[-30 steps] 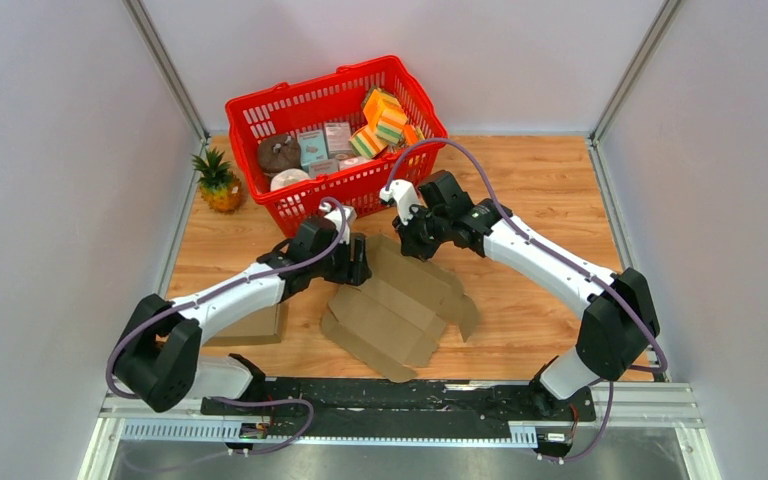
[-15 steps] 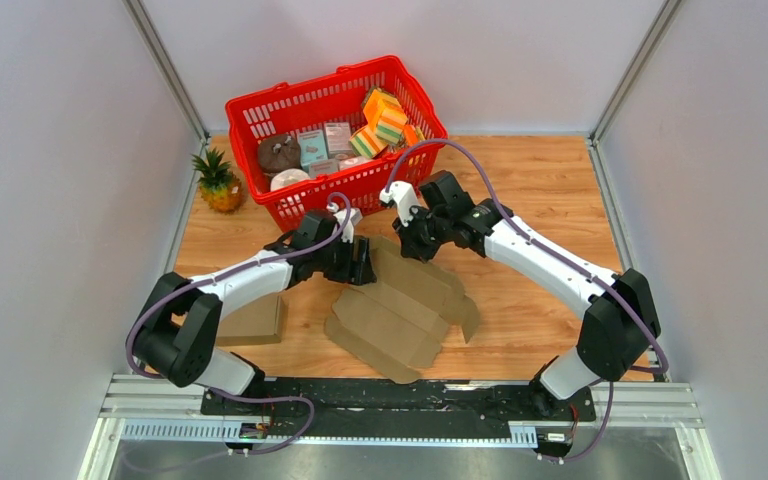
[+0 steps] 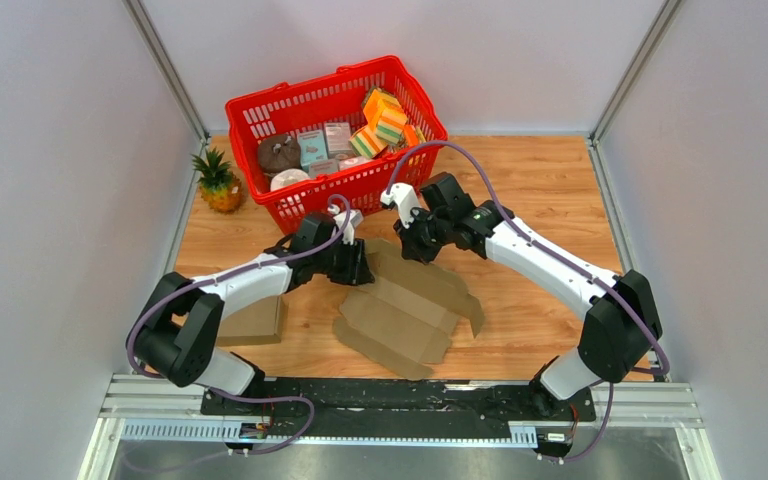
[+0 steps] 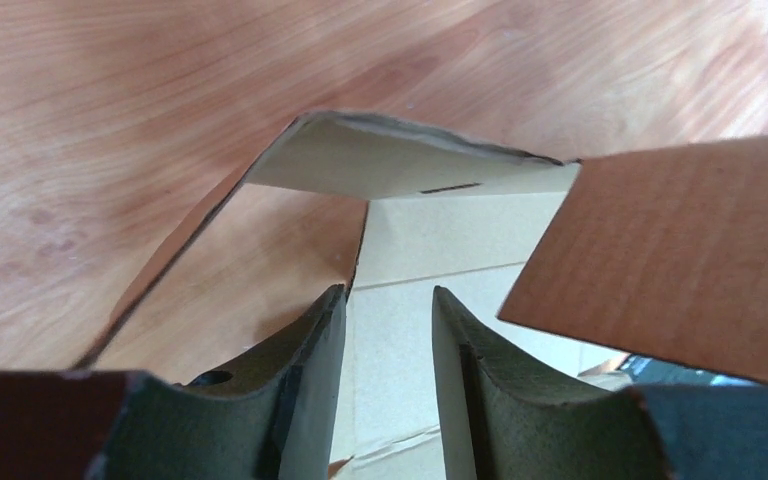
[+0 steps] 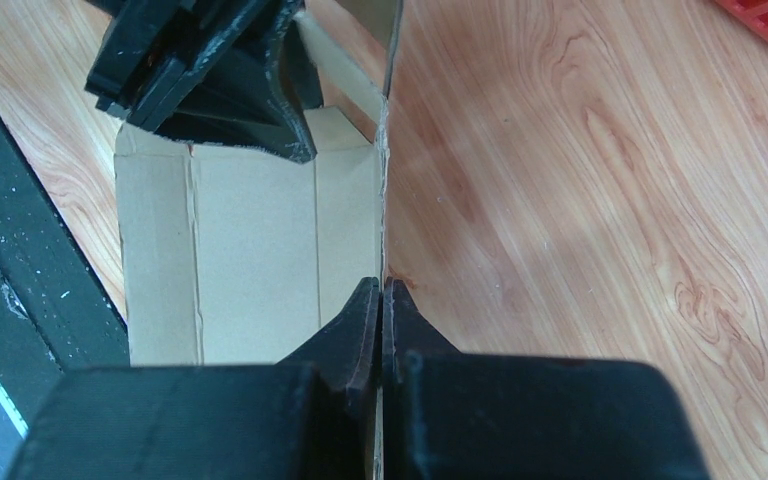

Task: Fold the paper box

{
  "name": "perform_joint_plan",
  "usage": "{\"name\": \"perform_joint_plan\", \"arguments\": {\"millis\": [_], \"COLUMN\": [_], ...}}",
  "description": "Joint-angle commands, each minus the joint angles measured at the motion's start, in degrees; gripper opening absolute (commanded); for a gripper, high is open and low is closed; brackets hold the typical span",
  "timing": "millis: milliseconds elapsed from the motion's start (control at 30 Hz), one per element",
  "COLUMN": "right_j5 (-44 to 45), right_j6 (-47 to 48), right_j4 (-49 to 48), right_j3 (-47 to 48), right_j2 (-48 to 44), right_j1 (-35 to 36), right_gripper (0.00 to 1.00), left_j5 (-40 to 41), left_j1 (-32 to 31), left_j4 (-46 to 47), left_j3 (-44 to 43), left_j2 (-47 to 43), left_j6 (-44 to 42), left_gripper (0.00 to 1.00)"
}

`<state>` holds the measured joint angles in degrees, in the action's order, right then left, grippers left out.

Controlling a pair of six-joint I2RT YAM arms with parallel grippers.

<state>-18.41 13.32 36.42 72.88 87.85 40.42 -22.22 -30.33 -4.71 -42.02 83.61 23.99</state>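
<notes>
The brown paper box (image 3: 410, 310) lies mostly flat on the wooden table, with its far flaps raised. My right gripper (image 3: 415, 245) is shut on the thin edge of one upright flap (image 5: 384, 150); in the right wrist view its fingertips (image 5: 381, 288) pinch that edge. My left gripper (image 3: 360, 265) is open at the box's far left corner. In the left wrist view its fingers (image 4: 310, 340) stand apart over a pale inner panel (image 4: 450, 240), with a raised flap (image 4: 410, 165) ahead and a brown flap (image 4: 670, 250) to the right. The left gripper also shows in the right wrist view (image 5: 210, 80).
A red basket (image 3: 415, 95) with sponges and small boxes stands at the back, close behind both grippers. A toy pineapple (image 3: 220, 182) sits at the back left. Another flat cardboard piece (image 3: 252, 320) lies beside the left arm. Grey walls close in both sides.
</notes>
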Motion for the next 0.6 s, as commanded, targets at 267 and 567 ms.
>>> {"name": "perform_joint_plan", "arguments": {"millis": [267, 567], "right_j5": [0.0, 3.6], "right_j6": [-0.5, 1.7], "right_j4": [-5.0, -2.9], "right_j3": [-0.5, -0.1], "right_j2": [-2.1, -1.5], "right_j1": [0.0, 0.2], "right_gripper": [0.00, 0.00], "left_j5": [-8.6, 8.5], "left_j1": [-6.3, -6.2], "left_j4": [25.1, 10.5], "left_j3": [9.7, 12.7], "left_j2": [-3.4, -25.2], "left_j6": [12.4, 5.5], "left_gripper": [0.59, 0.66]}}
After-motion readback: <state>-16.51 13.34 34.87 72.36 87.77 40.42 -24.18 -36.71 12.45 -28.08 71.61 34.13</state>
